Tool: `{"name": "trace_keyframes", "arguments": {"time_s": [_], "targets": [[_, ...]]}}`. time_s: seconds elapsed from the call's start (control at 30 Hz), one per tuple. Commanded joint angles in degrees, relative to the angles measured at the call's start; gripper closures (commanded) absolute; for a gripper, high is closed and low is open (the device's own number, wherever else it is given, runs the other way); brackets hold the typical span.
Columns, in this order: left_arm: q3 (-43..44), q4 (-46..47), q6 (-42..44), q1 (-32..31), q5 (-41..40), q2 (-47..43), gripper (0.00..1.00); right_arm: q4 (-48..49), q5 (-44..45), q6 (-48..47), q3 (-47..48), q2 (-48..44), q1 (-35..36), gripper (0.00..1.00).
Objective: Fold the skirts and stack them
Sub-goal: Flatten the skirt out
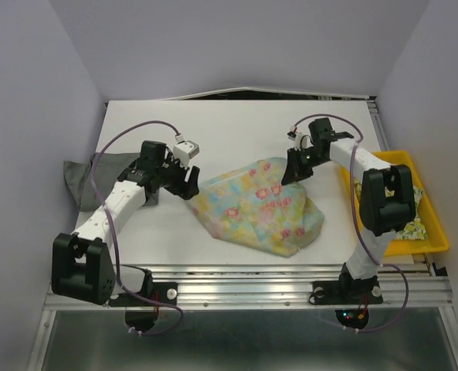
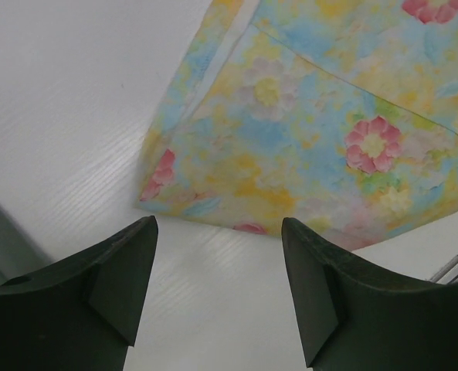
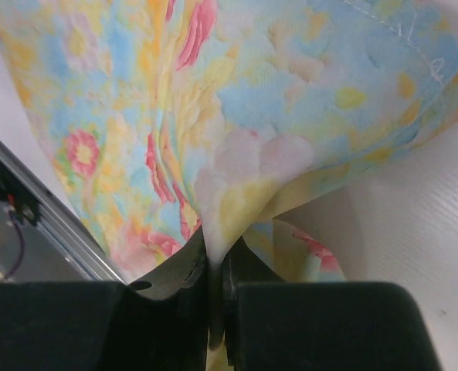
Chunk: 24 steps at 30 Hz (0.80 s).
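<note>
The pastel yellow-blue skirt with pink flowers [image 1: 259, 207] lies in the middle of the table, partly folded. My right gripper [image 1: 294, 171] is shut on its far right corner; in the right wrist view the cloth [image 3: 236, 139] is pinched between the fingers and lifted a little. My left gripper [image 1: 186, 185] is open and empty just off the skirt's left corner [image 2: 213, 193], its fingers [image 2: 120, 286] over bare table. The grey skirt [image 1: 80, 179] lies folded at the table's left edge. The pale skirt with green-yellow print [image 1: 415, 224] lies in the yellow tray.
The yellow plastic tray [image 1: 437, 232] stands at the right edge of the table. A metal rail [image 1: 290, 272] runs along the near edge. White walls close the back and sides.
</note>
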Motion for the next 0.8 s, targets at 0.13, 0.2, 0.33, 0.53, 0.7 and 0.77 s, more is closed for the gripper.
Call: {"name": "trace_keyframes", "arguments": {"time_s": [0.13,0.2,0.33,0.53,0.7,0.77], "targets": [[-0.3,1.9,11.1,-14.3,-5.5,-8.4,0.19,13.7,1.0,24.3,6.5,11.3,-1.8,0.99],[0.1,2.1,12.8,-17.3,-9.6,-7.0,0.16,15.2,-0.2,25.7,8.9,14.7,-1.8,0.90],[0.7,2.2,17.6,-23.1,-12.9,-4.8,0.15,11.9,1.1,21.6,14.7,17.8,-1.8,0.21],[-2.6,6.6,25.2,-32.7,-16.9,-2.5,0.15,-0.8,4.0,7.3,18.0,12.8,-2.4,0.13],[-1.5,9.5,30.4,-38.0,-16.0,3.9,0.16,-8.7,10.9,-0.5,14.3,6.8,-2.4,0.13],[-0.2,9.1,32.6,-39.3,-16.8,6.6,0.16,-11.0,12.5,-1.6,12.6,6.2,-2.4,0.13]]}}
